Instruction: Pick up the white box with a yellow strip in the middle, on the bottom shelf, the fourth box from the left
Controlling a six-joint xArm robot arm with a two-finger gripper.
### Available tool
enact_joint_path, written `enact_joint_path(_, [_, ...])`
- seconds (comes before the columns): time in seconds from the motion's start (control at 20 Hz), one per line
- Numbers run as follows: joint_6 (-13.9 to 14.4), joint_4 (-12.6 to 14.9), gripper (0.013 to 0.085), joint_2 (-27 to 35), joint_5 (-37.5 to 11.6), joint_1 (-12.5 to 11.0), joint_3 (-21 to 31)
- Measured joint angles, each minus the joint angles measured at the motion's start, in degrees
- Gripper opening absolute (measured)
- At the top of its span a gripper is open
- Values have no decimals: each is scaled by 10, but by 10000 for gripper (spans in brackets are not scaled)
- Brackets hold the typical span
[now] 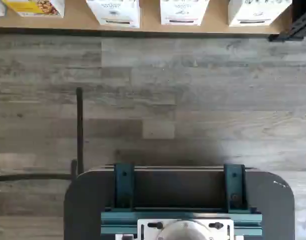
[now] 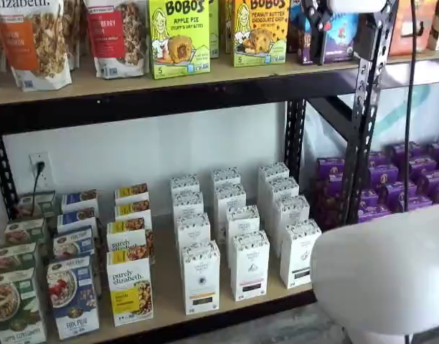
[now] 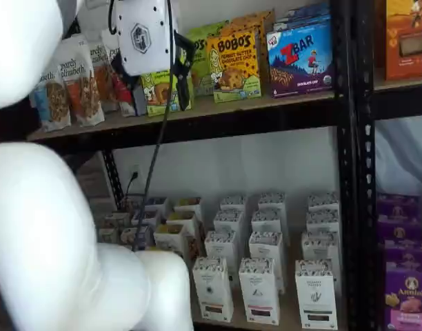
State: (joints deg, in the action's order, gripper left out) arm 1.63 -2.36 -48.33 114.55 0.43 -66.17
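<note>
The white box (image 2: 200, 276) stands at the front of the bottom shelf (image 2: 169, 317), heading the leftmost of three rows of like white cartons, just right of a yellow-labelled purely elizabeth box (image 2: 130, 287). It also shows in a shelf view (image 3: 212, 288) and in the wrist view (image 1: 114, 11), at the edge of the tan board (image 1: 148, 22). The gripper (image 3: 180, 72) hangs high, level with the upper shelf and far above the white box. Its white body and a black finger show; no gap can be judged. It also shows in a shelf view (image 2: 316, 21).
The dark mount with teal brackets (image 1: 178, 200) sits over grey plank flooring. Bobo's boxes (image 2: 178, 36) stand on the upper shelf. Purple boxes (image 2: 392, 183) lie past a black upright (image 2: 363, 107). The white arm (image 3: 45, 227) and a cable (image 3: 156, 152) block part of the shelves.
</note>
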Motion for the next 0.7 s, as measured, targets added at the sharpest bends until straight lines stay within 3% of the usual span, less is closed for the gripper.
enact_joint_path(0.05, [-6, -18, 850, 6, 11, -16, -5])
enact_joint_path(0.1, [-19, -55, 850, 18, 34, -51, -14])
enact_joint_path(0.15, [-28, -78, 850, 25, 47, -70, -19])
enact_joint_path(0.2, [-30, -84, 850, 26, 50, -74, -20])
enact_joint_path(0.35, [-32, -84, 850, 27, 48, -73, -20])
enact_joint_path(0.7, [-20, -62, 850, 24, 20, -48, -7])
